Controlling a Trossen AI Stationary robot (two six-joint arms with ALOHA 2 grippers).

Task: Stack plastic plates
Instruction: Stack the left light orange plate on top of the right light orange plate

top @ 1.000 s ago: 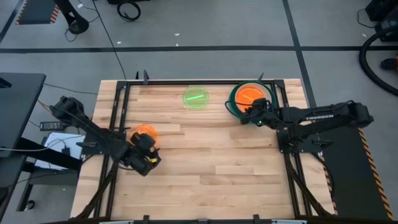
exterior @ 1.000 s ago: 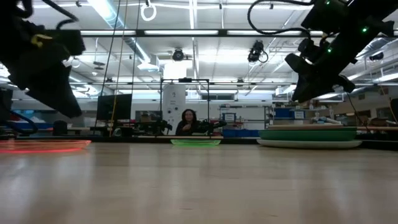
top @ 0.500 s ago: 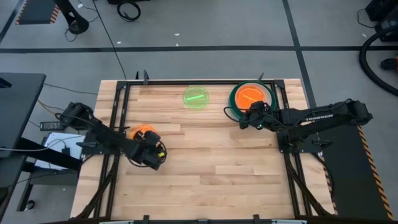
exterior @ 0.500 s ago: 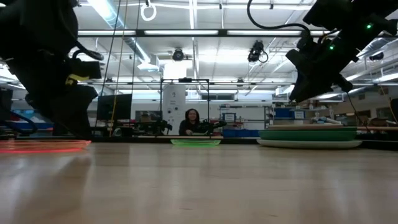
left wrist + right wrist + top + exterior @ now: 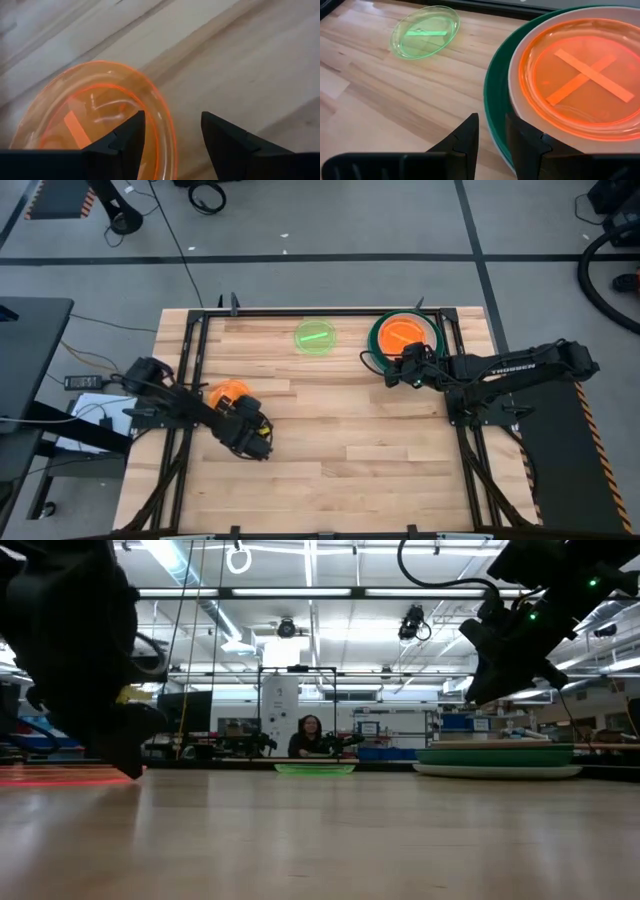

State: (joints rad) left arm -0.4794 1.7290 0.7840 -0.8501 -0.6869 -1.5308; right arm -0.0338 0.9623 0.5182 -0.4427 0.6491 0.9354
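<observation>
A small translucent orange plate (image 5: 226, 391) (image 5: 90, 120) lies flat on the wooden table at the left. My left gripper (image 5: 240, 412) (image 5: 172, 142) slants down at it, open. One finger stands over the plate's inside and the other over bare wood, with the rim between them. A neon-green plate (image 5: 316, 337) (image 5: 425, 31) lies flat at the far middle. At the far right is a stack: a dark green plate (image 5: 378, 340), a beige one (image 5: 517, 75) and an orange one (image 5: 580, 75) on top. My right gripper (image 5: 400, 370) (image 5: 492, 132) hovers open above the stack's near-left rim. My left gripper straddles the small orange plate's rim (image 5: 167, 125) on the side facing the gripper. It comes slanting down, with one finger (image 5: 127, 140) above the plate's inside. Whether a finger touches the plate, I cannot tell. The plate lies flat on the table.
Bare wood fills the table's middle and near half (image 5: 350, 450). A black metal frame (image 5: 190, 340) runs along the table's sides. In the low view a person (image 5: 302, 735) sits far behind the table among benches.
My left gripper has come down to table height beside the small orange plate, shifting a little toward the table's right and near edges and tipping more steeply downward. The plates have stayed where they were.
</observation>
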